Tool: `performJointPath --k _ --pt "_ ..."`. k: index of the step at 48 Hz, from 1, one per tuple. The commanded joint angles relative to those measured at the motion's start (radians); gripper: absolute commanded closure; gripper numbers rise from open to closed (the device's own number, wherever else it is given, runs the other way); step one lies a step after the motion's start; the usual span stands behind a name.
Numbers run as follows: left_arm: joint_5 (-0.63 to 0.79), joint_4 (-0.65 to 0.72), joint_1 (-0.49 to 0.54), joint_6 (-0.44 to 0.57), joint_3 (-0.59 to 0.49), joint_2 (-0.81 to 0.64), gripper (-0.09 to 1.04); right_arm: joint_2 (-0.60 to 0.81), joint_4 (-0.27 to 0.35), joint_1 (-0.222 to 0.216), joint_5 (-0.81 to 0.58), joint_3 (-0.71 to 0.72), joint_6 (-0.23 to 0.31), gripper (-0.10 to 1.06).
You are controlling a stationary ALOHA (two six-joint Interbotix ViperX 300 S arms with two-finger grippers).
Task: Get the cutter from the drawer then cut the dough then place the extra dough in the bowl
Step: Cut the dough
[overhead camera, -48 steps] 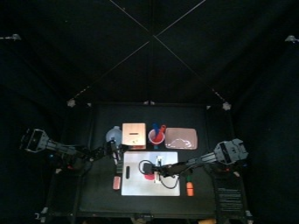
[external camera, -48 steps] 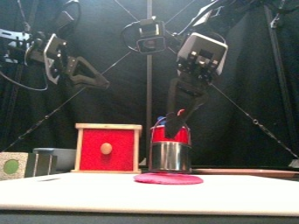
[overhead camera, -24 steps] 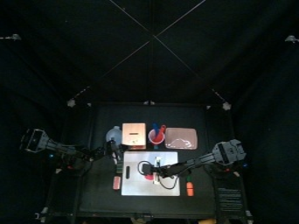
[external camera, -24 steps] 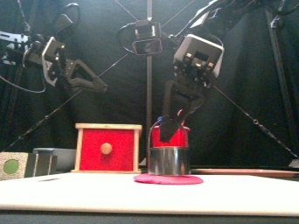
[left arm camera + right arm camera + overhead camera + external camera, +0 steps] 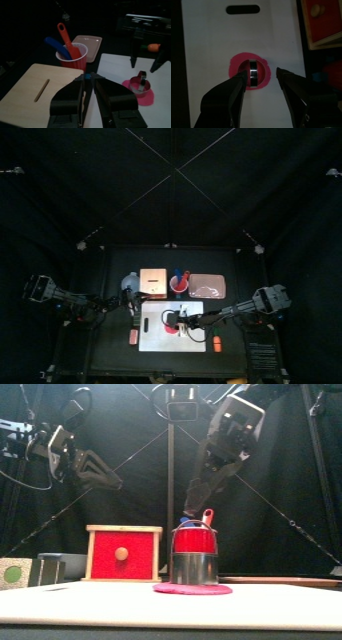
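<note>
The round metal cutter (image 5: pixel 195 566) stands on the flat pink dough (image 5: pixel 193 589), on the white cutting board (image 5: pixel 158 335). My right gripper (image 5: pixel 201 490) hangs open above the cutter and holds nothing. In the right wrist view its jaws stand wide on either side of the cutter (image 5: pixel 252 75) and the dough (image 5: pixel 240 65). My left gripper (image 5: pixel 87 78) is raised over the wooden box (image 5: pixel 37 95), jaws together and empty. The box's red drawer front (image 5: pixel 123 555) is closed.
Behind the board stand a red cup (image 5: pixel 195 540) with a blue and a red toy knife, and the pink tray (image 5: pixel 209 285). An orange toy (image 5: pixel 214 341) lies at the board's right edge. At the far left are a grey bowl (image 5: pixel 51 567) and a green toy (image 5: pixel 14 571).
The right gripper has opened, let go of the cutter and risen; the cutter stays on the dough. The left arm has barely moved.
</note>
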Motion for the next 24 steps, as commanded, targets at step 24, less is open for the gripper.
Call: performJointPath --k 24 --pt "-0.118 0.118 -0.1 -0.195 -0.173 0.393 0.09 -0.089 -0.025 -0.212 -0.65 0.359 -0.031 0.13"
